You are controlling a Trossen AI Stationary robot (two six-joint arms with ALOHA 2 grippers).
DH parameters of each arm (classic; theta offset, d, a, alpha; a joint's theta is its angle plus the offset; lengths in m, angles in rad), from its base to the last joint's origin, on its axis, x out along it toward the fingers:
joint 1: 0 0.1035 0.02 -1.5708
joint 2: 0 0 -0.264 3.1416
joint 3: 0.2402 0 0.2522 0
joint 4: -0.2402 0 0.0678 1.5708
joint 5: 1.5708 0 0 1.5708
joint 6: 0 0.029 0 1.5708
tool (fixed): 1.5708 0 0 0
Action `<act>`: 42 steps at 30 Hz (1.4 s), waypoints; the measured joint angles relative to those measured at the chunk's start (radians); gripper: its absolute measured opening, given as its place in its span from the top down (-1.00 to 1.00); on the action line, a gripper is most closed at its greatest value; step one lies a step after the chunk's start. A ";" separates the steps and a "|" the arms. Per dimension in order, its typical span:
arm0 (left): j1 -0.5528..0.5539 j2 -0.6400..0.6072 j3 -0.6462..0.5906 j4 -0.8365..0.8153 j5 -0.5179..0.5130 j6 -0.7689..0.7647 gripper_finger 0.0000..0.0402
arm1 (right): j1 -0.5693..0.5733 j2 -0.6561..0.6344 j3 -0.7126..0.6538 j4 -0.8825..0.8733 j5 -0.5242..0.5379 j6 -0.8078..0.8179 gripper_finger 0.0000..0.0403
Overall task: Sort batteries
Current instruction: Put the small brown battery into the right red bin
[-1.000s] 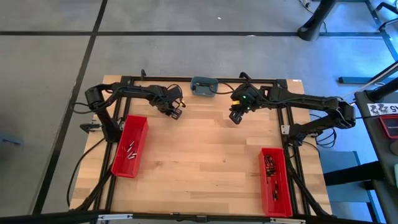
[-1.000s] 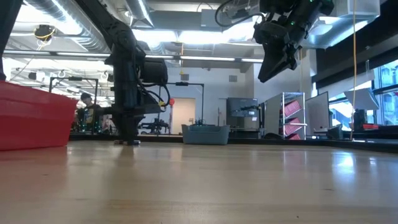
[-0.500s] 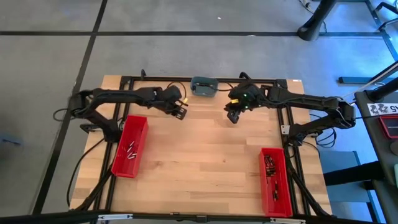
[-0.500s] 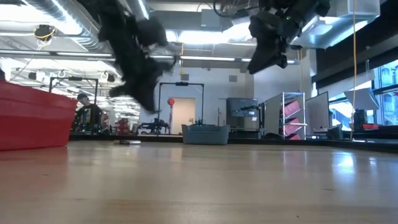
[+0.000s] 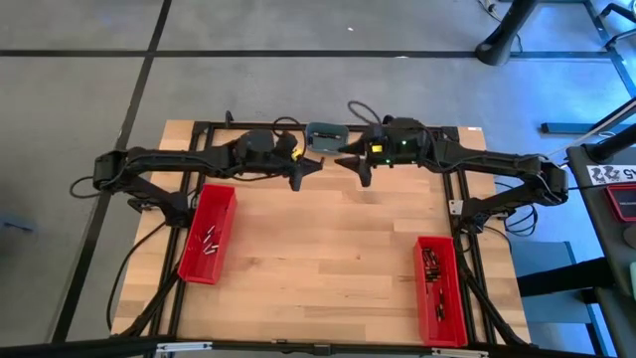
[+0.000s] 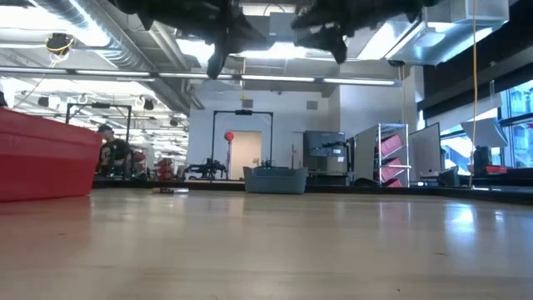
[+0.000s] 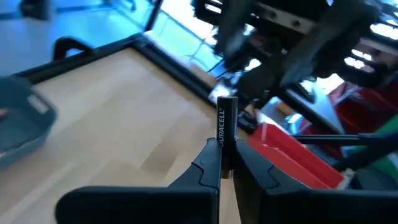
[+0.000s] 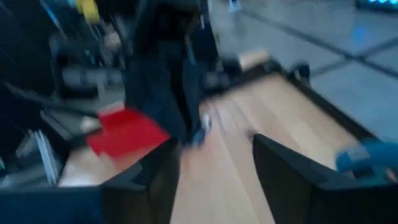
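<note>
High view: both arms are reaching over the back of the bench (image 5: 328,249), left gripper (image 5: 302,171) and right gripper (image 5: 358,167) facing each other near the grey-blue dish (image 5: 323,136); red bins (image 5: 208,234) are holding batteries (image 5: 210,242). Left wrist view: fingers (image 7: 208,163) are pinching one upright battery (image 7: 226,130) — Duracell lettering showing. Right wrist view: fingers (image 8: 283,165) are standing wide apart — nothing between them.

The table (image 5: 328,249) is pale, smooth jointed wood, the red bins (image 5: 207,235) look like glossy plastic, and the held battery (image 7: 226,130) has a dark, shiny casing.
</note>
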State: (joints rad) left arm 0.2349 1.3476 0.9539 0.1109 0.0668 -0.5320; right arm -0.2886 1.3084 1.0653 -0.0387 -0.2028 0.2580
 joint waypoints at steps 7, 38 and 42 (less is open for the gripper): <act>-0.025 0.000 0.000 0.053 0.013 0.019 0.93 | 0.000 0.079 0.000 0.213 -0.078 0.165 -0.08; -0.045 0.000 0.000 -0.090 -0.040 -0.081 0.35 | -0.013 0.058 0.196 -0.269 -0.254 0.058 0.86; -0.050 0.000 0.000 -0.166 -0.038 -0.114 0.26 | 0.036 0.033 0.302 -0.682 -0.323 -0.062 0.86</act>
State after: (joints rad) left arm 0.1846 1.3479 0.9543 -0.0553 0.0288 -0.6463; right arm -0.2530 1.3411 1.3672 -0.7207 -0.5256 0.1958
